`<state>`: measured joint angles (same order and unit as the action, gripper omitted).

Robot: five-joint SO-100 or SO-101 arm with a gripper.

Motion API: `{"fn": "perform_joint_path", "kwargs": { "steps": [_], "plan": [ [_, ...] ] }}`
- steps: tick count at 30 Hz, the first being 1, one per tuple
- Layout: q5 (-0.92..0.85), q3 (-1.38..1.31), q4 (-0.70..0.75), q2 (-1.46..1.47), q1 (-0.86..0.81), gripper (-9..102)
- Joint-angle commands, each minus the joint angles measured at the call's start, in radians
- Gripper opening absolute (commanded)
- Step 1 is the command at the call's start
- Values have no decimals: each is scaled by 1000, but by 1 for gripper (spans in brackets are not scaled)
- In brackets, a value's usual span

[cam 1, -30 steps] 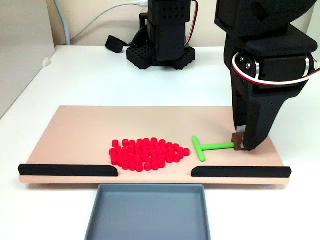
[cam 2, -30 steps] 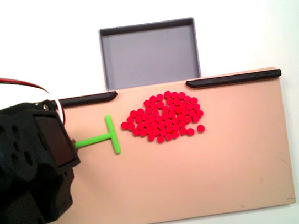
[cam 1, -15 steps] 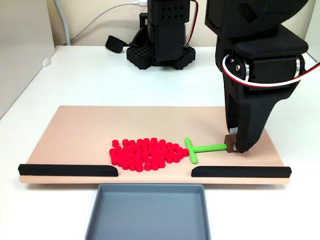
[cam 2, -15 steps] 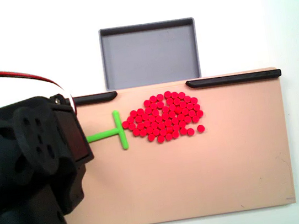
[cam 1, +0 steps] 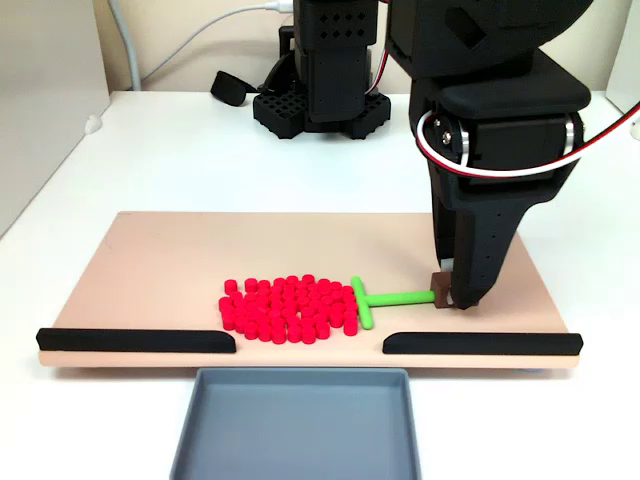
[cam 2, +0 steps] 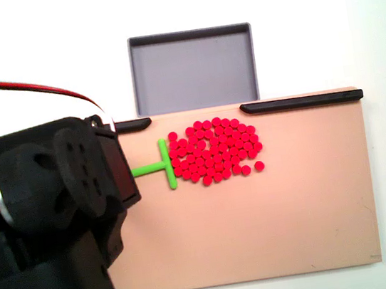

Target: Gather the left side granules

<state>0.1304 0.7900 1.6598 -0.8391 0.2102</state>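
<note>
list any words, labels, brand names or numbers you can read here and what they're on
None: no readable text, label, brand or number in both fixed views.
The board, the grey tray, the green T-shaped tool and the granules are all plain.
The black arm housing and the pincer holding the tool's handle carry no legible marking.

A lab-style robot test bench: white table (cam 1: 200, 165), tan work board (cam 1: 180, 260), grey tray (cam 1: 300, 420), trailing cables (cam 1: 190, 35)
</note>
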Motion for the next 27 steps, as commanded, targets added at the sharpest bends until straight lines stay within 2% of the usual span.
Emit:
{"fn": "perform_joint_path", "kwargs": {
  "steps": [1,27],
  "plan": [
    [-14,-14,-5,-37,-17,0],
    [-72,-15,-5,-34,-69,0]
  ]
}}
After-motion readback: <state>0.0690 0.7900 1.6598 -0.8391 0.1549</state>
